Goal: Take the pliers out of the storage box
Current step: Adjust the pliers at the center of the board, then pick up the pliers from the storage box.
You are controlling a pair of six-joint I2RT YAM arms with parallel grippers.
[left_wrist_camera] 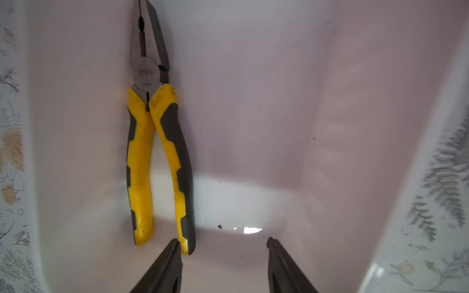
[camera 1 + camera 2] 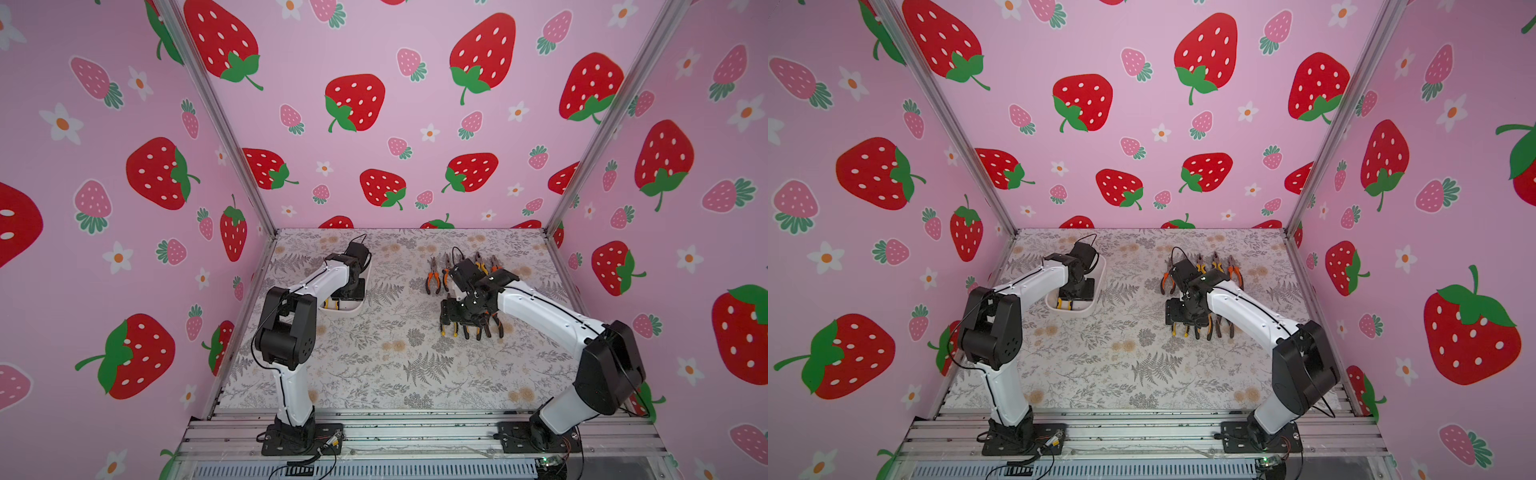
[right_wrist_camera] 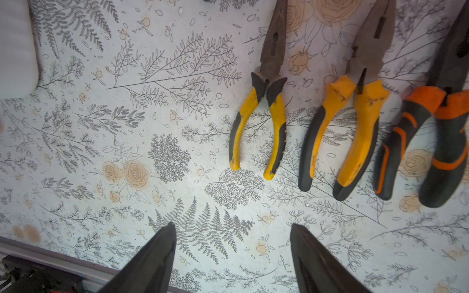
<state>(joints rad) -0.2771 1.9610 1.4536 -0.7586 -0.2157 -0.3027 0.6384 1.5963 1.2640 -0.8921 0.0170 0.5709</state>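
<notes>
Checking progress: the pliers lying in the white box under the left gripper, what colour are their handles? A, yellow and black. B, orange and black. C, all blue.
A: in the left wrist view the pliers in the storage box have yellow-and-black handles.

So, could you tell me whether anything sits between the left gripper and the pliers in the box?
Nothing visible does. The left gripper hangs open inside the box, one fingertip right beside a handle end of the yellow pliers. The box floor around them is bare.
</notes>
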